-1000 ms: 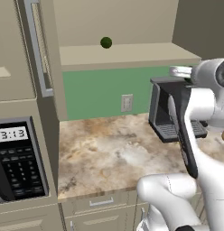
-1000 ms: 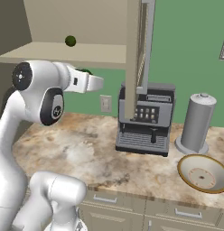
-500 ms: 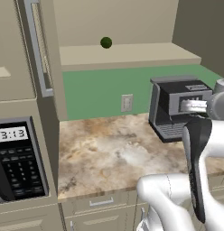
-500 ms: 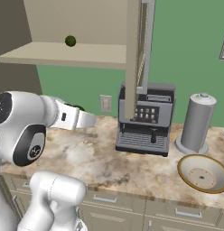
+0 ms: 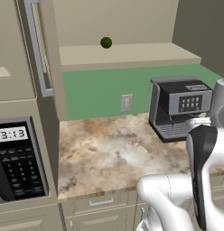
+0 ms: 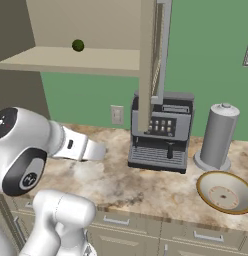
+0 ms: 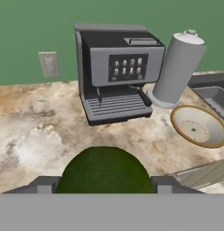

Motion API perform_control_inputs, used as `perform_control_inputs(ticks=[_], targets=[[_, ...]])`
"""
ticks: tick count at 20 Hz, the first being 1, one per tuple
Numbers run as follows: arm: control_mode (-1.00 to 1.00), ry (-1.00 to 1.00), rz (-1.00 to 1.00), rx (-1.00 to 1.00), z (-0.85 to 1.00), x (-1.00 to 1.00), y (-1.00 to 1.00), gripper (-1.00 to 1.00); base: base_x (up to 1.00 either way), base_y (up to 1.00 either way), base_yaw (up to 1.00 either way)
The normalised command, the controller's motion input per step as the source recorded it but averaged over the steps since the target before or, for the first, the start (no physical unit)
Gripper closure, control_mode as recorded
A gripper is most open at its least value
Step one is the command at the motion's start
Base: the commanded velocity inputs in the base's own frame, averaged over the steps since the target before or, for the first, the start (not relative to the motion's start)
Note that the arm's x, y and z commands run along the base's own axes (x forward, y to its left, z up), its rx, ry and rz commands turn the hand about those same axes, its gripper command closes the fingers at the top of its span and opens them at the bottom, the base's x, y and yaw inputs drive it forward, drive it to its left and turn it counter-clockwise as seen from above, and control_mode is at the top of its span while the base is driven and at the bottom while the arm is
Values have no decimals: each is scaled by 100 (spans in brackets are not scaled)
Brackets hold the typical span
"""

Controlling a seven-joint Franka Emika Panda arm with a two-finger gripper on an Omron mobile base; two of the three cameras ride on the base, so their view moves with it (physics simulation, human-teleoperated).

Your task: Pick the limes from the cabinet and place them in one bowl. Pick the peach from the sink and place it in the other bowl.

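Observation:
My gripper [image 7: 103, 186] is shut on one lime [image 7: 103, 169], a dark green ball that bulges between the two finger tips at the bottom of the hand view. It hangs over the marble counter, left of the coffee machine. A second lime [image 5: 105, 42] [image 6: 78, 45] rests on the beige shelf of the open cabinet [image 5: 127, 53]. The shallow tan-rimmed bowl [image 7: 198, 126] [image 6: 225, 192] sits on the counter to the right, in front of the grey canister. A corner of the dark sink [image 7: 216, 95] shows at the right edge. The peach and the other bowl are out of view.
A black coffee machine [image 7: 114, 72] [image 5: 179, 106] stands against the green wall, with a grey canister [image 7: 177, 67] [image 6: 217, 136] beside it. The cabinet door [image 5: 38, 49] [image 6: 160, 50] hangs open. A microwave [image 5: 16, 162] is at the left. Open counter [image 5: 109, 153] lies ahead.
The arm has swung down from shelf height to just above the counter, carrying the lime. The lime on the shelf has not moved.

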Motion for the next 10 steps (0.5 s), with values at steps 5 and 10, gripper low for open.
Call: perform_control_inputs(ticks=[5, 10], targets=[[100, 0, 0, 0, 0, -2, 0, 100, -4, -1, 0], [100, 0, 0, 0, 0, 0, 0, 100, -46, -37, 0]])
